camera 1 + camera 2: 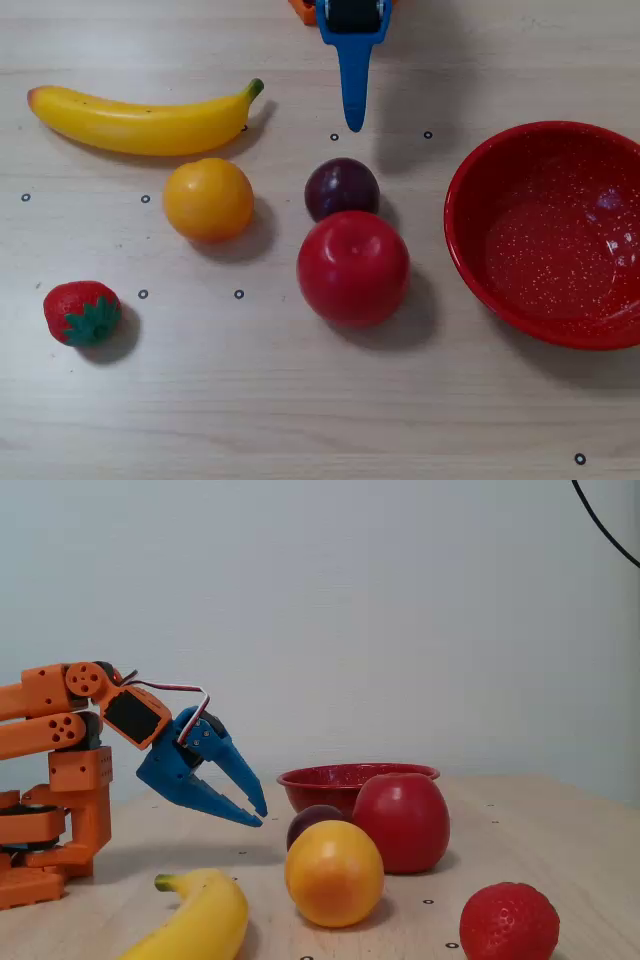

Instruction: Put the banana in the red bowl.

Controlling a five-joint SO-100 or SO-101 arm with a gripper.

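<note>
The yellow banana [140, 125] lies flat at the upper left of the table in the overhead view, green stem pointing right; in the fixed view its stem end [200, 925] shows at the bottom left. The red bowl [470, 170] stands empty at the right edge, and in the fixed view it sits behind the fruit [330, 785]. My blue gripper [353, 125] hangs at the top centre, to the right of the banana's stem and above the table. In the fixed view the gripper [259, 817] points down and right, its tips together and empty.
An orange [208, 199] sits just below the banana. A dark plum [341, 187] and a red apple [352, 267] lie between the orange and the bowl. A strawberry [82, 312] is at the lower left. The orange arm base [50, 820] stands at the left.
</note>
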